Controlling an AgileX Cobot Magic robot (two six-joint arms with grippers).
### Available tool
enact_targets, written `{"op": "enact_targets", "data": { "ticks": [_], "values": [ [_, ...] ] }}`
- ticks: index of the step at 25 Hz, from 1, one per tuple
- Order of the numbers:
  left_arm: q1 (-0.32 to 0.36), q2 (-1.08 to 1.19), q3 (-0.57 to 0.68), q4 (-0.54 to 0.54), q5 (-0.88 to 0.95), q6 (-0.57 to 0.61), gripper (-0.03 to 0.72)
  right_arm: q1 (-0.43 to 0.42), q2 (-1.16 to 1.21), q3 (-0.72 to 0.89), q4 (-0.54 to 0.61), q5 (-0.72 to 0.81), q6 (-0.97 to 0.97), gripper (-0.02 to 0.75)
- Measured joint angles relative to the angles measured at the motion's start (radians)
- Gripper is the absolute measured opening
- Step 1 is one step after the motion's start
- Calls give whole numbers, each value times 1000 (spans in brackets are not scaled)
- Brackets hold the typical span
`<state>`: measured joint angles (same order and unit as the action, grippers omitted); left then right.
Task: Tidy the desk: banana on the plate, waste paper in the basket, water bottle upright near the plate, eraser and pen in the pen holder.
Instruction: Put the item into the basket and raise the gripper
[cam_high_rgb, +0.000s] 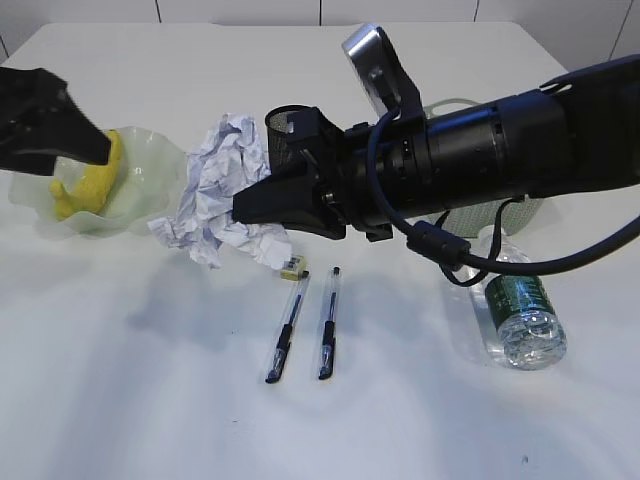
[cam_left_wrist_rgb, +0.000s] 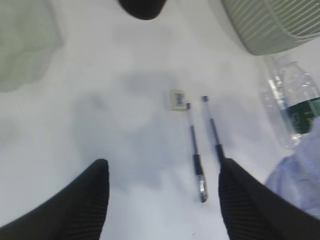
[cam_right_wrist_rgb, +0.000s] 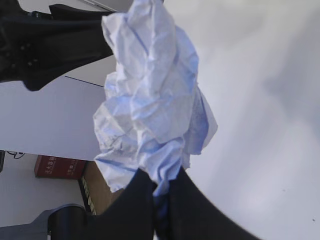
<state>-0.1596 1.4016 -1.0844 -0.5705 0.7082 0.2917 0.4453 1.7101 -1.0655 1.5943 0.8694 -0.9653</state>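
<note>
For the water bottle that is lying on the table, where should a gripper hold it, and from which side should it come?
Probably from above, fingers closing across the middle of the water bottle, near its green label. The bottle lies on its side on the table, cap end toward the basket, so the round body is open from above, while the cap is mostly hidden behind the arm.

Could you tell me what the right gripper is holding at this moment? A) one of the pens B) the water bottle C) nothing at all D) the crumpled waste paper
D: in the right wrist view the right gripper is pinched shut on the crumpled waste paper, while both pens and the water bottle lie on the table.
</note>
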Motion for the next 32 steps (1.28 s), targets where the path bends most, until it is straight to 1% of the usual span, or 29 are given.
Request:
{"op": "enact_targets", "data": {
  "ticks": [3, 5, 9, 11, 12, 17, 20, 23, 28, 31, 32],
  "values": [
    [87, -2, 0, 69, 41, -12, 446, 0, 0, 0, 0, 0, 0, -2],
    [138, -12, 0, 120, 51, -32, 438, 0, 0, 0, 0, 0, 0, -2],
    [220, -67, 0, 279, 51, -145, 433, 0, 0, 0, 0, -14, 0, -2],
    [242, -96, 0, 343, 53, -195, 433, 0, 0, 0, 0, -36, 0, -2],
    [244, -107, 5, 358, 53, -206, 433, 0, 0, 0, -7, -51, 5, -2],
    [244, -150, 72, 371, 62, -222, 433, -2, 0, 0, -91, -125, 59, -2],
    [244, -171, 134, 374, 68, -225, 433, -16, 0, 0, -194, -145, 130, -2],
    [244, -201, 189, 374, 68, -225, 433, -57, 0, 0, -306, -164, 201, -2],
    [244, -251, 232, 374, 84, -225, 431, -174, 0, -20, -484, -168, 302, -3],
    [244, -268, 237, 374, 89, -225, 430, -233, 0, -79, -643, -168, 391, -3],
    [244, -270, 237, 374, 90, -225, 430, -248, 0, -109, -714, -168, 433, -3]
  ]
}}
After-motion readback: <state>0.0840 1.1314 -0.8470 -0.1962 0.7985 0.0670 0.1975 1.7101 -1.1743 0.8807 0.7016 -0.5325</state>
